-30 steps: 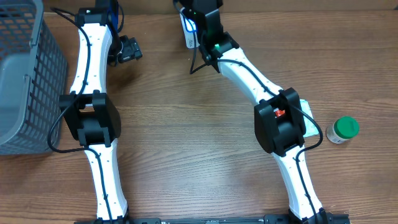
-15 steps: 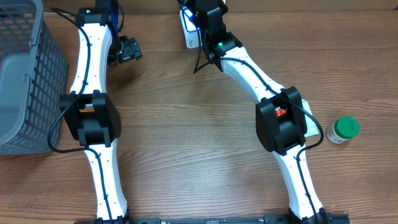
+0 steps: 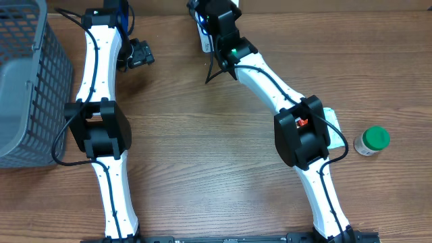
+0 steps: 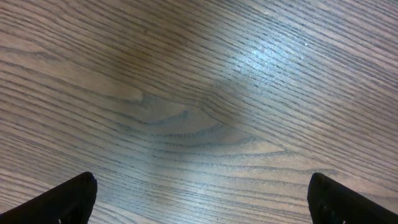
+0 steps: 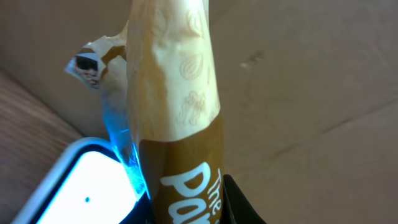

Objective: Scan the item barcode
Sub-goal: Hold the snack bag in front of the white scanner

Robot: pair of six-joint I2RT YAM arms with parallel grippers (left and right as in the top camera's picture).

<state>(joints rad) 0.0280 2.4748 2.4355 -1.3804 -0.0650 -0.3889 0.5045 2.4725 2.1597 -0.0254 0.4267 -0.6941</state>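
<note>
The table (image 3: 202, 175) is lit evenly and brightly from above, a pale glare and a soft shadow are seen on its grain up close, and the packet (image 5: 177, 93) at its far edge is rendered slightly blurred.
</note>
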